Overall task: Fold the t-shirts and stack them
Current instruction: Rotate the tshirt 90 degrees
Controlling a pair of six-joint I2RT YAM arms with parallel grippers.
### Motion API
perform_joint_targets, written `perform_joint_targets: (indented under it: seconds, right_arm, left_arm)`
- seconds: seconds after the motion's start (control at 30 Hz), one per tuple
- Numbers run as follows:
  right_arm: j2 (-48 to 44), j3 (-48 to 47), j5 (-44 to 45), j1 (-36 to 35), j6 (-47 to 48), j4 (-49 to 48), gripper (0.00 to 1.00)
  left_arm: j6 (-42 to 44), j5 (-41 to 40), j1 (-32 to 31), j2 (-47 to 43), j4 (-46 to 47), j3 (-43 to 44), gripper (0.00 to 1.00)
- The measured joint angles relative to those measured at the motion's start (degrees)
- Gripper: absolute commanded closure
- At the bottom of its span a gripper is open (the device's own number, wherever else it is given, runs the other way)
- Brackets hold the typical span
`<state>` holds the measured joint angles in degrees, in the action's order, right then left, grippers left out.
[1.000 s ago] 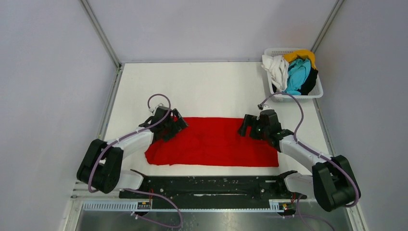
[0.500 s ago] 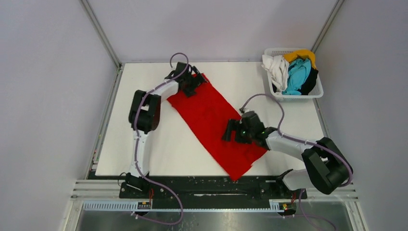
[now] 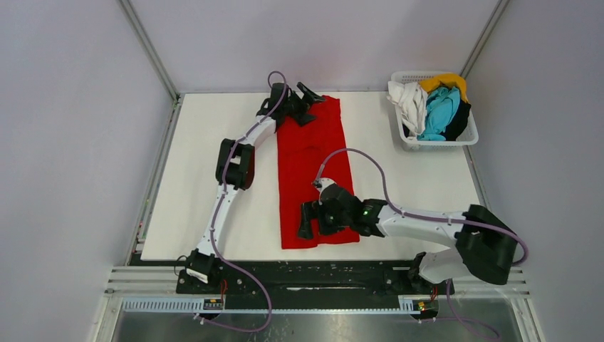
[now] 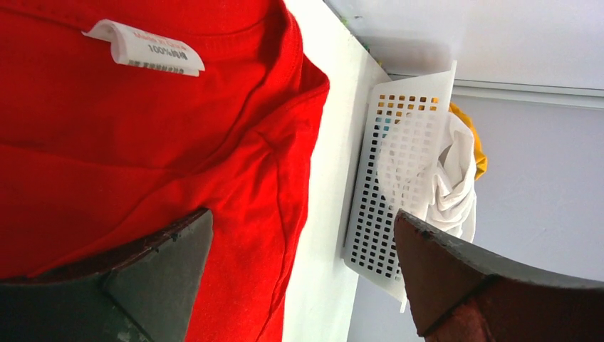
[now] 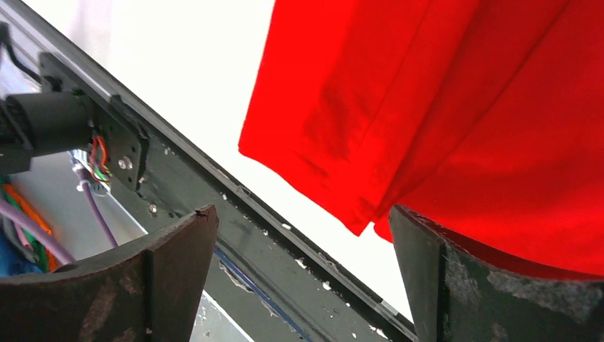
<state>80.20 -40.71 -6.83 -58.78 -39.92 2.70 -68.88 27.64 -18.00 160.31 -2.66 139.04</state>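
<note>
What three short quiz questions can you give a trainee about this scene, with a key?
1. True or false: the red t-shirt lies inside the basket.
2. Which end of the red t-shirt is at the left gripper? A: the collar end. B: the bottom hem. C: neither end.
3. Fill in: the jaws of the right gripper are ____.
Key: 1 false; 2 A; 3 open.
</note>
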Motion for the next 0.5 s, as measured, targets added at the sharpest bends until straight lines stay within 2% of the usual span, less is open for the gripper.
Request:
perform_joint_targets:
  seconds: [0.33,0.4,0.5]
  right_arm:
    - [-19.1,8.4,14.5,-0.1,-0.6,1.9,0.02]
    - [-21.6,8.9,18.0,-0.1,-0.6,3.8,0.02]
    - [-25.5,9.5,22.9,-0.1,-0.6,6.5,0.02]
  left_arm:
    - [2.4,-0.8,0.2,0.2,0.9,2.0,0.01]
    - [4.9,-0.7,0.0,-2.2,-0.8,0.5,0.01]
    - [10.9,-0.7,-0.4,-11.8,-5.2,-7.6,0.01]
